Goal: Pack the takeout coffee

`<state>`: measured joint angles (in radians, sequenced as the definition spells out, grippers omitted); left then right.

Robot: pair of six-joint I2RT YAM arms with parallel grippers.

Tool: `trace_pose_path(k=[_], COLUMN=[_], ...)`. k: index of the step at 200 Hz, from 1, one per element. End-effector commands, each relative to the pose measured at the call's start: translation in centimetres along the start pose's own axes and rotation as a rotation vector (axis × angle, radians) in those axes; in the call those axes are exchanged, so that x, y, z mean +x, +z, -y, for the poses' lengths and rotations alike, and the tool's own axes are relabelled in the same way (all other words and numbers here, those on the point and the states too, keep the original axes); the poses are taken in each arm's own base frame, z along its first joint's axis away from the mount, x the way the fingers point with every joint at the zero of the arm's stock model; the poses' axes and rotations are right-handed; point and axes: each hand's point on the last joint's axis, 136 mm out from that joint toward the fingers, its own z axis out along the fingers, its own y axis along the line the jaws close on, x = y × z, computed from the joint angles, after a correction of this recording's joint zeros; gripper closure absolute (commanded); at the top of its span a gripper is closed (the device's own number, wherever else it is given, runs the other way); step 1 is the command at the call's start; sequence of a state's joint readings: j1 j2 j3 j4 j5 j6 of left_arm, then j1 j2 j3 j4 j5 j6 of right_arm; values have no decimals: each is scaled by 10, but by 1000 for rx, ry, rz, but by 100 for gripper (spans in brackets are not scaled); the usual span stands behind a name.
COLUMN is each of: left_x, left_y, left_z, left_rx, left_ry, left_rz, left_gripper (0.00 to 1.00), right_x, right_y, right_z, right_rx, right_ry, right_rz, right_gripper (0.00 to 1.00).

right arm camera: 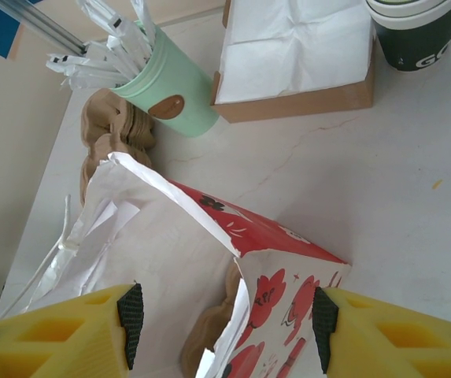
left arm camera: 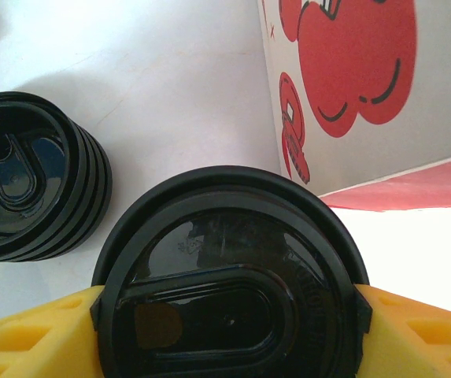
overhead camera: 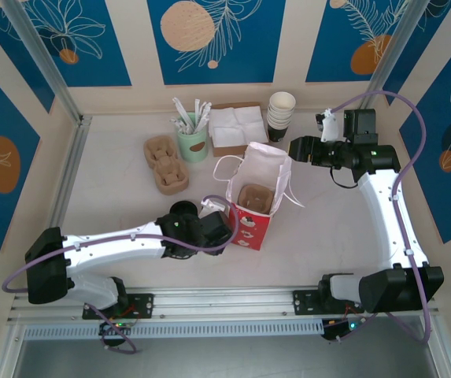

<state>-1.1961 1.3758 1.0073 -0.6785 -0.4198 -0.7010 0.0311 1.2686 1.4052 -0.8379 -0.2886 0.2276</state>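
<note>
The takeout coffee (left arm camera: 229, 283) sat betw. my left jaws, glossy black lid up, yellow fingers (left arm camera: 28, 339) snug on both sides just under the lid's rim. I was holding it, as far as I could see. Couldn't tell whether its base was on the bench (overhead camera: 115, 189) or off it. It was toward the bench's near edge, just beside the near-left corner of the paper bag (overhead camera: 250, 201).

My read: paper wall, so soft and crushable. The lid was slick and prob. only pressed on. If full, it'd be bottom-heavy w/ liquid, so keep it upright. Best hold was where I was, on the wall under the rim, so the rim acts as a stop. Light squeeze, never on the lid itself.

A stack of loose lids (left arm camera: 28, 197) stood near, to the left. The bag stood mid-bench, mouth open, w/ a cardboard carrier (overhead camera: 254, 197) inside. My right jaws stood part-open above the bag's far-right side, gripping nothing I could see.
</note>
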Motion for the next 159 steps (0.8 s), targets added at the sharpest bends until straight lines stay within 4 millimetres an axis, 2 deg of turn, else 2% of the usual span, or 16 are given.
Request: trace_pose_path(k=[1, 30, 66, 108, 159], left_x=[9, -8, -33, -60, -90], left_y=[-9, -25, -55, -94, -137], left_z=[-8, -13, -23, -33, -47], left_rx=[-25, -47, -64, -59, -38], left_ry=[37, 44, 40, 34, 32], left_rz=[-46, -27, 24, 66, 105], left_gripper=[29, 29, 29, 29, 26], right_x=[-2, -10, -23, -30, -29], right_y=[5, 8, 13, 17, 29], right_z=[-2, 1, 1, -20, -30], right_rx=[-37, -23, -21, -115, -177], right_ry=[6, -29, -123, -267, -356], right_rz=[-2, 18, 23, 25, -40], right_gripper=[39, 40, 40, 40, 40])
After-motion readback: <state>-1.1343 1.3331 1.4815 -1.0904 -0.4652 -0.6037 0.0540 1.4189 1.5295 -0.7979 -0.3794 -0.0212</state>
